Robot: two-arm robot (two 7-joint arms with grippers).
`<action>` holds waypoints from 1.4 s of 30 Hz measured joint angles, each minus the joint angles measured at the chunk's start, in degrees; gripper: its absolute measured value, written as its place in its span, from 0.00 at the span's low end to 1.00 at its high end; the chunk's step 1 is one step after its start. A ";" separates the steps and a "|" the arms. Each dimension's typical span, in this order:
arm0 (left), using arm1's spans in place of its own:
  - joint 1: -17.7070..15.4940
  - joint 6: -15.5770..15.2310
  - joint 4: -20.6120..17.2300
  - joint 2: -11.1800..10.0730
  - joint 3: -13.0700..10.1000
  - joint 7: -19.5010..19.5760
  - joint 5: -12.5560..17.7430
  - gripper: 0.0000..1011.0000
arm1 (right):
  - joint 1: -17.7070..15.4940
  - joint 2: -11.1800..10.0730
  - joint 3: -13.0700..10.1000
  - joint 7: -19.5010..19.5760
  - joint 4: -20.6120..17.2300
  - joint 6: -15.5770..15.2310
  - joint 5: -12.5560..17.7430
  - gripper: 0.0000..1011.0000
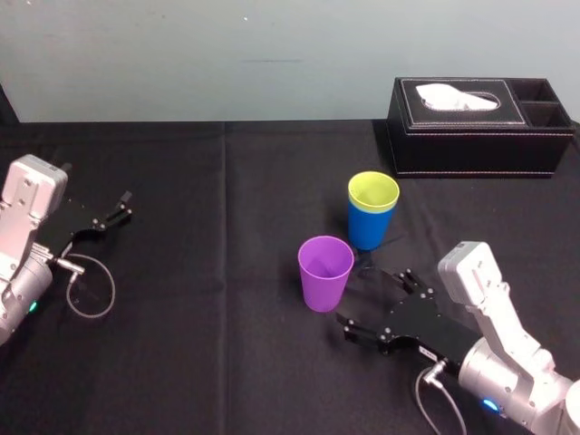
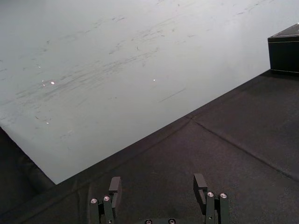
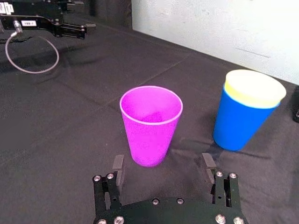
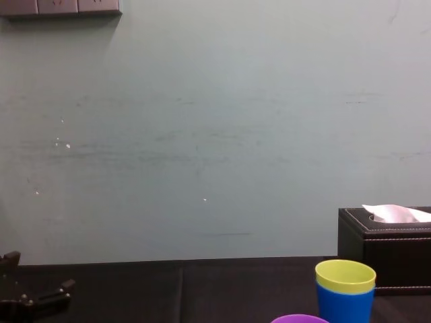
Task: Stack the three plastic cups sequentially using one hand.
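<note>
Centrally, the right gripper (image 1: 373, 299) lies low near the table's front right corner, its two black fingers spread wide and holding nothing. One purple tapered plastic cup (image 1: 324, 272) stands upright, mouth up, just ahead of the open fingers and not touching them in the right wrist view. Just beyond it, toward the far edge, one bright blue plastic cup (image 1: 370, 228) stands upright with one yellow-green plastic cup (image 1: 373, 190) nested inside it, only the yellow-green rim showing above the blue. That makes three cups: two stacked, one single and apart from the stack. One black box with a white tissue (image 1: 471, 127) sits at the far right corner. The left gripper (image 1: 111, 216), the second of two, rests idle by the left edge with its fingers apart, a grey cable loop (image 1: 91, 290) beside its arm. A black cloth with visible creases covers the table (image 1: 227, 362). Behind the far edge rises a pale grey-green wall (image 1: 227, 54), scuffed in places.
</note>
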State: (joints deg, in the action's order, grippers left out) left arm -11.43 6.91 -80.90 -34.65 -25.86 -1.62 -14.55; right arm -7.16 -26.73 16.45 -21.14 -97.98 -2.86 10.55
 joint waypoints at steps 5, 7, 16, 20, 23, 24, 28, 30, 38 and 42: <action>0.00 0.00 0.00 0.00 0.00 0.00 0.00 1.00 | 1.30 1.10 0.80 0.01 1.24 0.52 -0.25 0.99; 0.00 0.00 0.00 0.00 0.00 0.00 0.00 1.00 | 1.99 1.57 1.19 0.01 1.95 0.82 -0.55 0.99; 0.00 0.00 0.00 0.00 0.00 0.00 0.00 1.00 | 4.39 3.46 2.10 0.19 4.65 1.99 -1.05 0.99; 0.00 0.00 0.00 0.00 0.00 0.00 0.00 1.00 | 5.37 4.10 2.52 0.00 5.77 2.19 -0.99 0.99; 0.00 0.00 0.00 0.00 0.00 0.00 0.00 1.00 | 6.25 4.69 2.86 -0.15 6.68 2.35 -0.78 0.99; 0.00 0.00 0.00 0.00 0.00 0.00 0.00 1.00 | 6.73 4.94 3.04 -0.22 7.11 2.41 -0.70 0.99; 0.00 0.00 0.00 0.00 0.00 0.00 0.00 1.00 | 7.97 5.50 3.34 -0.48 8.12 2.46 -0.43 0.99; 0.00 0.00 0.00 0.00 0.00 0.00 0.00 1.00 | 8.35 5.66 3.39 -0.52 8.34 2.46 -0.24 0.99; 0.00 0.00 0.00 0.00 0.00 0.00 0.00 1.00 | 9.21 6.18 4.07 -0.97 8.51 2.42 0.41 0.99; 0.00 0.00 0.00 0.00 0.00 0.00 0.00 1.00 | 9.25 6.29 4.36 -0.99 8.50 2.40 0.69 0.99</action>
State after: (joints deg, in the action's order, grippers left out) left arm -11.43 6.91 -80.90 -34.65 -25.86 -1.62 -14.55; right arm 2.10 -20.43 20.81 -22.13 -89.48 -0.46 11.24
